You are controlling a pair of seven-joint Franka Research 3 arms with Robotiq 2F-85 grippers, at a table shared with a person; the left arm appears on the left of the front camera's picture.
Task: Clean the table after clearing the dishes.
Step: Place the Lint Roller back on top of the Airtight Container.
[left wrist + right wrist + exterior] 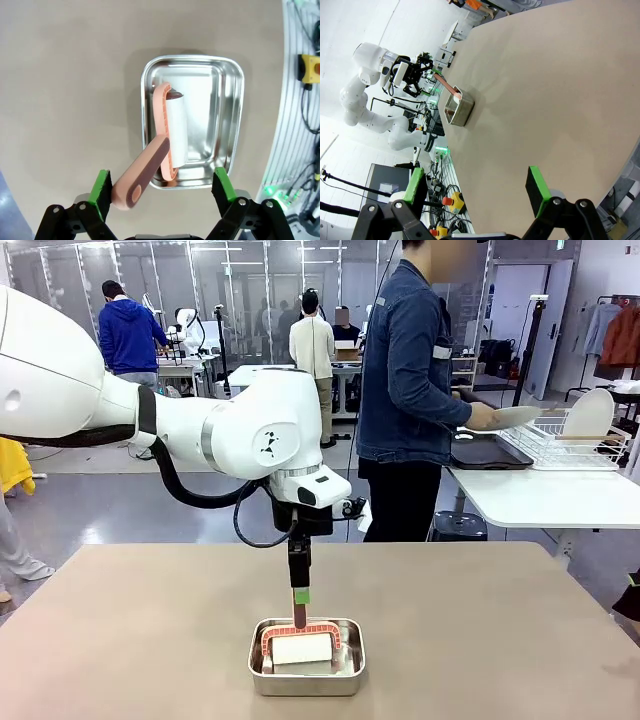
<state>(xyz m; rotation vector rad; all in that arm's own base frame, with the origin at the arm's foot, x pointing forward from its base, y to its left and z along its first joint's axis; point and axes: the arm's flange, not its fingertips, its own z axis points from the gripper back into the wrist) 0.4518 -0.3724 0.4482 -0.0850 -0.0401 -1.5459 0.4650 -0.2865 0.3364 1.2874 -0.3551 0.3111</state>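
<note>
Hanging above the steel pan (306, 658) at lower centre of the bare table (480, 620), the left gripper (162, 192) spreads wide around the lint roller (167, 150) handle, gripping nothing; at right, the right gripper (475, 192) gapes empty, and a person holds a plate (508, 418).

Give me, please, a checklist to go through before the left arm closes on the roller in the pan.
1. Left gripper jaws open: ok.
2. Roller handle between the jaws: ok, but it sits nearer one pad, not centred.
3. Roller resting in the steel pan: ok, with the handle standing up above the rim.
4. Pads touching the handle: cannot tell.
5. Right gripper out of the way: ok, open over the table, far from the pan.
6. Dishes cleared: ok, the person holds a plate at the white table.
</note>
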